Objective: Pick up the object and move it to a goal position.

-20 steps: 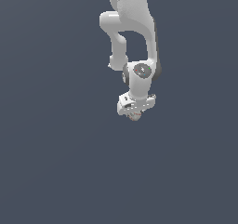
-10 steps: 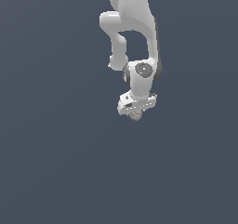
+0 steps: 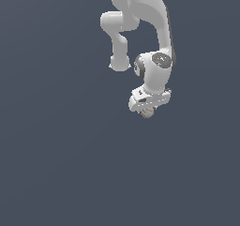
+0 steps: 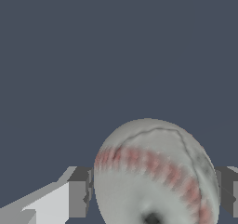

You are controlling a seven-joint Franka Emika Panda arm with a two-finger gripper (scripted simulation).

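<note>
The white gripper (image 3: 147,111) hangs from the arm in the upper middle of the exterior view, with a small whitish ball with reddish marks (image 3: 148,112) peeking out under it between the fingers. In the wrist view the ball (image 4: 155,176) fills the space between the two grey fingertips (image 4: 79,193), which press on it from both sides. The gripper is shut on the ball and holds it in the air above the plain dark grey ground.
The dark grey-blue ground (image 3: 70,164) fills both views with no other objects, edges or markers showing. The arm's white links (image 3: 140,14) rise out of the exterior view's top edge.
The gripper with the ball has moved a little toward the exterior view's right and slightly upward; the wrist has turned, so its round joint cap faces differently.
</note>
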